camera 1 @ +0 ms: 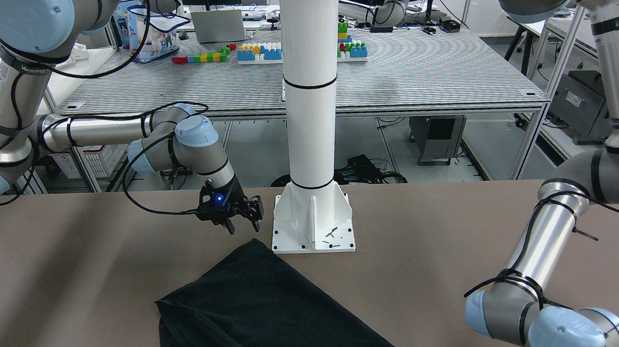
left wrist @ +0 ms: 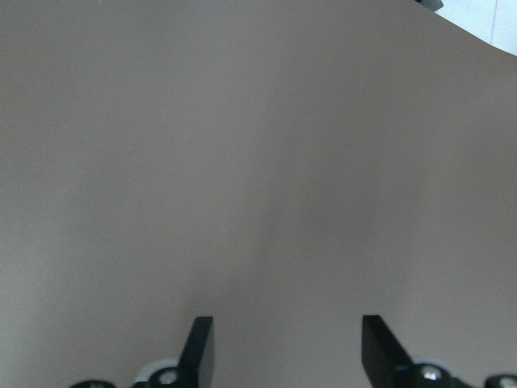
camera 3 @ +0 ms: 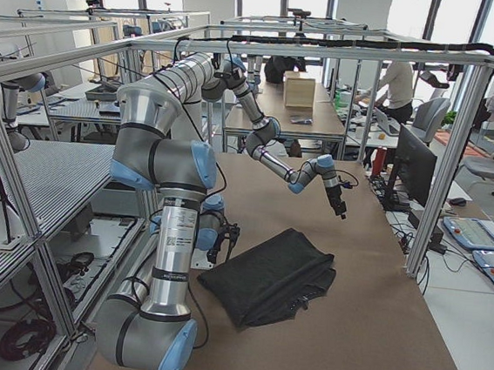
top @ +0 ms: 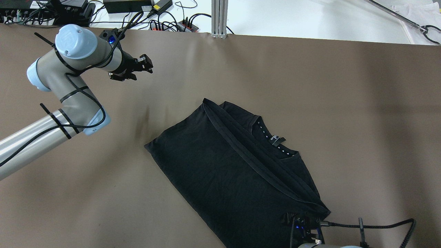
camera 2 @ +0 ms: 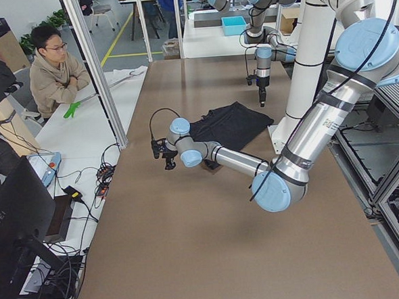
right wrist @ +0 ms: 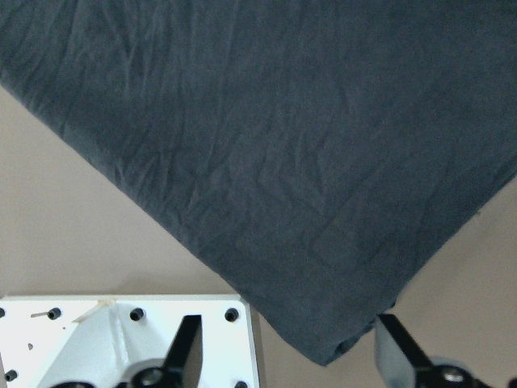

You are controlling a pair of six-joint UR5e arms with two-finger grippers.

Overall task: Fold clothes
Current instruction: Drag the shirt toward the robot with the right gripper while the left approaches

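The right gripper [right wrist: 287,356] is open wide, holding nothing, just by a corner of the black shirt [top: 224,165]. The shirt lies folded on the brown table [top: 361,103] beside the white post's foot [camera 1: 313,227]. The left gripper [left wrist: 287,347] is open too, empty, away from the shirt.

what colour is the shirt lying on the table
The garment is plain black, with no pattern; it shows best in the overhead exterior view.

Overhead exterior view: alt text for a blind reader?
A folded black garment lies diagonally on a brown table, collar label showing. The left end effector, open, hangs over bare table at upper left; the right end effector sits at its bottom corner.
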